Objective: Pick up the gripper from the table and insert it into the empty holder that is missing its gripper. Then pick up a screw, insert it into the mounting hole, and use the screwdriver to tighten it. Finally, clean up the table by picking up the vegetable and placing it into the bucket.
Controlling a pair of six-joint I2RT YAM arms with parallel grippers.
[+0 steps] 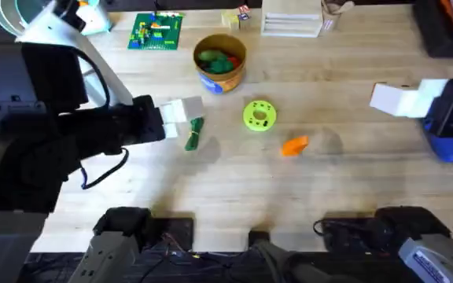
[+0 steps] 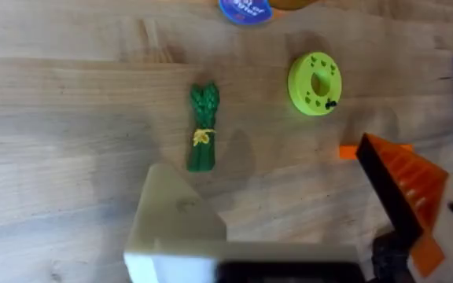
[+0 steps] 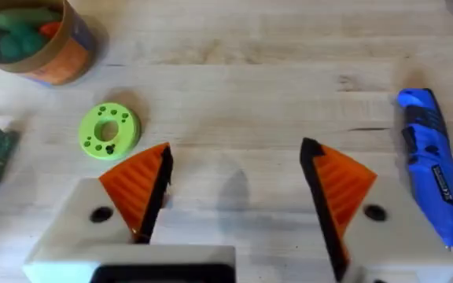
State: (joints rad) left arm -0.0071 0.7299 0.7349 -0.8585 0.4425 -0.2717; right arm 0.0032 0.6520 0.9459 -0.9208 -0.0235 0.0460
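The loose orange gripper [image 1: 294, 145] lies on the table right of centre; in the left wrist view only its end [image 2: 348, 151] shows behind an orange finger. My left gripper [image 1: 181, 119] [image 2: 281, 181] is open above the green vegetable [image 1: 193, 134] [image 2: 204, 127]. One side of it is the bare white holder [image 2: 175, 224]; I cannot make out its mounting hole. My right gripper [image 1: 392, 98] [image 3: 238, 157] is open and empty, beside the blue screwdriver [image 1: 447, 148] [image 3: 431, 173]. A black screw [image 2: 331, 103] [image 3: 110, 148] sits on a lime-green disc [image 1: 259, 115]. The bucket [image 1: 220, 61] [image 3: 34, 35] holds toy vegetables.
A green brick plate [image 1: 156, 31] and pale wooden blocks [image 1: 291, 20] stand along the far edge. Bare wood lies between the disc and the arm bases at the near edge.
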